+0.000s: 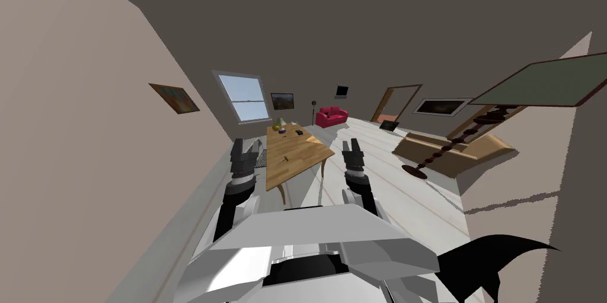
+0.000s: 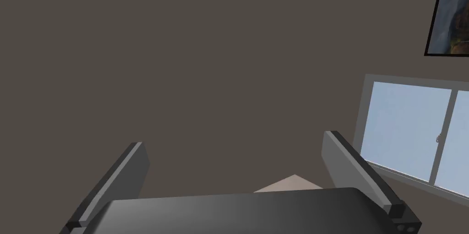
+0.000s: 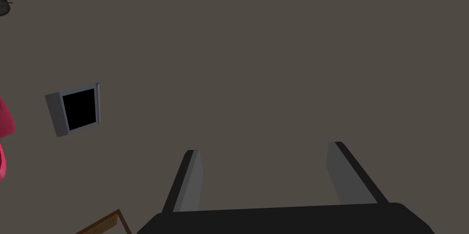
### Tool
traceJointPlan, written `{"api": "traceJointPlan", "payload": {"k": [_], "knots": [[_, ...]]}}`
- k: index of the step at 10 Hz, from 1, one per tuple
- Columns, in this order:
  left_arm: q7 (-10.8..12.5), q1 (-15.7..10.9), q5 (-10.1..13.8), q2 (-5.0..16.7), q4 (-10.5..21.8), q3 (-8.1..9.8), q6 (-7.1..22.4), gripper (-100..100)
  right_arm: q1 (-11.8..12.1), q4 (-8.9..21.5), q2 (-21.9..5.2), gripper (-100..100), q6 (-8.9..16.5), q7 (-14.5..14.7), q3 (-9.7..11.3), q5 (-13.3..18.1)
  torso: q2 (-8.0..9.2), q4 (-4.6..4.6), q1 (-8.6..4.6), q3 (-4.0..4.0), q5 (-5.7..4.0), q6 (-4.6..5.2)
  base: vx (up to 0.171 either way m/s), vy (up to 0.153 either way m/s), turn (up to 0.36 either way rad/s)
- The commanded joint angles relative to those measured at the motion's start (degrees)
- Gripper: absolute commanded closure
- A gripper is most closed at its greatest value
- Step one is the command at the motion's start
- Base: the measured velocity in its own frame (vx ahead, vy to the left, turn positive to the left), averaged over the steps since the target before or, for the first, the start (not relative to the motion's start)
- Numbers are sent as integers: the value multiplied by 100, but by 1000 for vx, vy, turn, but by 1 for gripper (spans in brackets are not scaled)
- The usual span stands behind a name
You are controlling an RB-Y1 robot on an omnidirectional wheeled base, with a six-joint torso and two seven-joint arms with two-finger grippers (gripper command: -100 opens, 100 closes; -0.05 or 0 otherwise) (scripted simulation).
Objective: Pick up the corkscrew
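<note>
left pincer [image 1: 246,146] and right pincer [image 1: 352,146] both spread wide, near the wooden table [image 1: 305,152]

forearms [image 1: 357,182]: black, white-and-grey ringed bands | jaws: two thin grey blades, dark-edged | base: dark box

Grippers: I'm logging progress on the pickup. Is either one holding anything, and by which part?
Nothing is held: the left gripper and the right gripper are both open and empty.

honey-brown table [image 1: 296,154], crimson sofa [image 1: 331,116], tan couch [image 1: 459,150], whitish plank-lined floor [image 1: 409,193], beige wall [image 1: 71,139]
</note>
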Motion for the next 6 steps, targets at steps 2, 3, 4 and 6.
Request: {"api": "traceJointPlan", "payload": {"k": [2, 3, 4, 6], "knots": [[142, -105, 213, 214, 175, -42, 342, -100, -1, 0, 0, 0, 0, 0, 0, 0, -2, -1, 1, -1, 0, 2, 8, 4, -138], [199, -152, 296, 292, 244, -50, 472, -100, 0, 0, 0, 0, 0, 0, 0, 0, -5, -1, 4, -3, 1, 2, 12, 11, -97], [264, -210, 390, 379, 326, -54, 618, -100, 0, 0, 0, 0, 0, 0, 0, 0, -6, -1, 5, -4, 1, 1, 16, 11, -152], [337, -279, 494, 478, 419, -54, 781, -100, 0, 0, 0, 0, 0, 0, 0, 0, -7, -2, 6, -4, 2, 1, 14, 12, -88]]}}
